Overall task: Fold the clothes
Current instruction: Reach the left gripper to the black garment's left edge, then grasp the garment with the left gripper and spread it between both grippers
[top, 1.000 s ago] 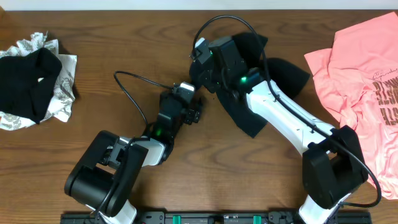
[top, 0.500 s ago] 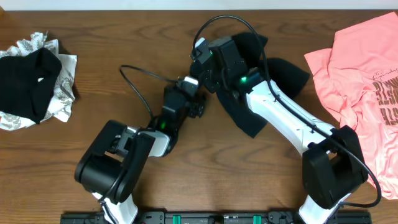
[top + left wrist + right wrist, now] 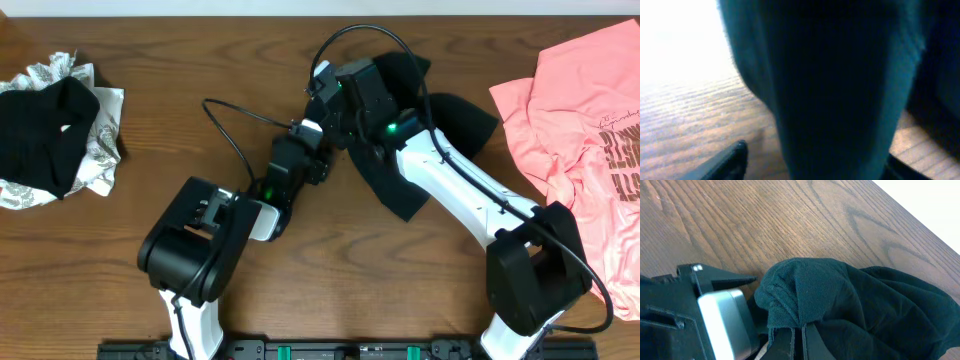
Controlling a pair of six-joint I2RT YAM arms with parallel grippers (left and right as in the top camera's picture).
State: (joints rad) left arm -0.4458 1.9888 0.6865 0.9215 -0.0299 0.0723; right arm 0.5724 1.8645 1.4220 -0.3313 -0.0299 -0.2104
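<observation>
The black shirt point(image 3: 450, 115) lies bunched at the table's middle back, partly under my right arm. My right gripper point(image 3: 801, 332) is shut on a raised fold of the shirt point(image 3: 805, 290), its fingers pressed together at the hem. My left gripper point(image 3: 316, 152) sits right against that spot. In the left wrist view a hanging fold of the shirt point(image 3: 840, 90) fills the space between its fingers, and my left gripper point(image 3: 817, 167) stands open, with bare wood showing between the left fingertip point(image 3: 737, 155) and the cloth. The left gripper's body point(image 3: 720, 315) shows beside the fold.
A salmon-pink printed tee point(image 3: 580, 120) lies spread at the right edge. At the far left another black garment point(image 3: 45, 125) rests on a white-grey patterned piece point(image 3: 100, 150). The left arm's cable point(image 3: 230, 130) loops over the wooden table point(image 3: 200, 60).
My left arm has slid up and to the right until its gripper reached the held fold, and its jaws have narrowed around the cloth. The right arm has stayed put.
</observation>
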